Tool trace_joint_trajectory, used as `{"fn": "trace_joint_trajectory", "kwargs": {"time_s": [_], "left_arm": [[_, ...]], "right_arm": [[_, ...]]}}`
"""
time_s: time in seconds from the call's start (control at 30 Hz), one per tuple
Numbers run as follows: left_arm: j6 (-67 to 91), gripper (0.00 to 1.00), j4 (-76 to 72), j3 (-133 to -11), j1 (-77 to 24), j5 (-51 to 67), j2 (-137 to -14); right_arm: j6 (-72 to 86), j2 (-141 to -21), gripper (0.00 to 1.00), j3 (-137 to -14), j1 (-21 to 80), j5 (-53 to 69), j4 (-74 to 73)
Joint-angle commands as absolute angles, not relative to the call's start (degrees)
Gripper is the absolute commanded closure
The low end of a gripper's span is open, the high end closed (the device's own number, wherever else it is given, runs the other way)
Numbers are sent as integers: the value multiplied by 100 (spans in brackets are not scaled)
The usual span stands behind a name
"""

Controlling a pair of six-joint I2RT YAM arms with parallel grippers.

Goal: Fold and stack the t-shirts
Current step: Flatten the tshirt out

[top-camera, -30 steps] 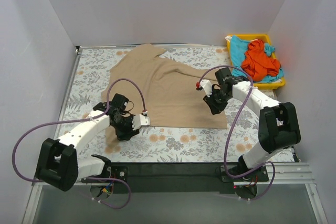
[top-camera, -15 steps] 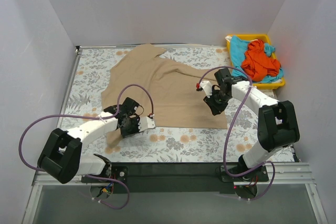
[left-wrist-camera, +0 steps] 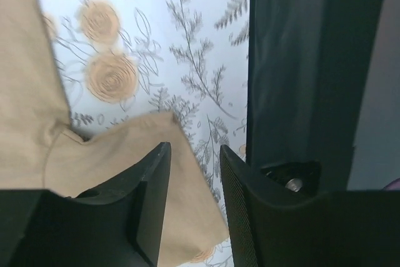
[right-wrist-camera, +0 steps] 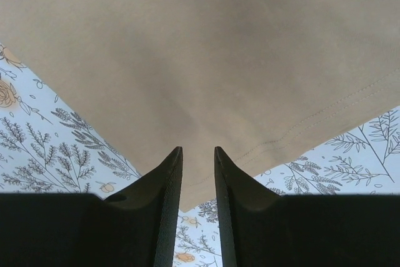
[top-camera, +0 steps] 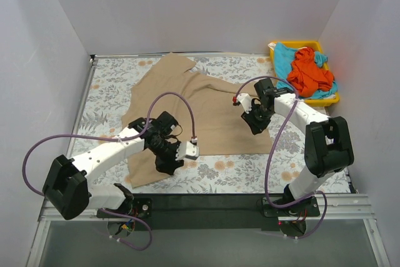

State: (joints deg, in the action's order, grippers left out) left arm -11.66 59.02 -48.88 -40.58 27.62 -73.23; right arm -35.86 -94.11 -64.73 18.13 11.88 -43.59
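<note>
A tan-beige t-shirt point(top-camera: 200, 104) lies spread on the floral table. My left gripper point(top-camera: 167, 162) hovers over its near-left hem. In the left wrist view point(left-wrist-camera: 194, 154) the jaws stand a small gap apart, with tan cloth point(left-wrist-camera: 37, 123) lying below and between them. My right gripper point(top-camera: 254, 125) is over the shirt's near-right part. In the right wrist view point(right-wrist-camera: 197, 151) the jaws are narrowly apart above the stitched hem corner point(right-wrist-camera: 200, 42), and nothing shows pinched. An orange-red shirt point(top-camera: 309, 70) lies bunched on a turquoise-blue shirt point(top-camera: 286, 60).
The yellow tray point(top-camera: 294, 44) holding the two bunched shirts stands at the back right corner. White walls close in the left, back and right. A black strip point(top-camera: 206, 203) runs along the table's near edge and also shows in the left wrist view point(left-wrist-camera: 300, 60).
My left gripper has moved right along the shirt's near hem, uncovering a tan flap at the near left. My right gripper has shifted only slightly.
</note>
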Motion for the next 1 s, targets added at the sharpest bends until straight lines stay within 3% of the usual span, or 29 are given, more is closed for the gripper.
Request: {"fn": "trace_joint_trajectory", "kwargs": {"time_s": [0.0, 0.13, 0.33, 0.57, 0.97], "left_arm": [[-502, 64, 6083, -5615, -3921, 3533, -7251], [-220, 67, 5451, -6317, -2020, 3692, -7740], [342, 78, 4275, -6697, -249, 2823, -8814], [563, 82, 3604, -6584, 615, 1830, -9931], [-385, 85, 3445, -4642, 1845, 1011, -9590]], "right_arm": [[-3516, -9518, 70, -6715, 1846, 1195, -4473], [-3454, -9545, 69, -6715, 1846, 1134, -4474], [-3261, -9826, 69, -6908, 1846, 835, -4430], [-3085, -10493, 70, -7224, 1881, 633, -4360], [-3269, -10943, 70, -6725, 2232, 395, -4236]]}}
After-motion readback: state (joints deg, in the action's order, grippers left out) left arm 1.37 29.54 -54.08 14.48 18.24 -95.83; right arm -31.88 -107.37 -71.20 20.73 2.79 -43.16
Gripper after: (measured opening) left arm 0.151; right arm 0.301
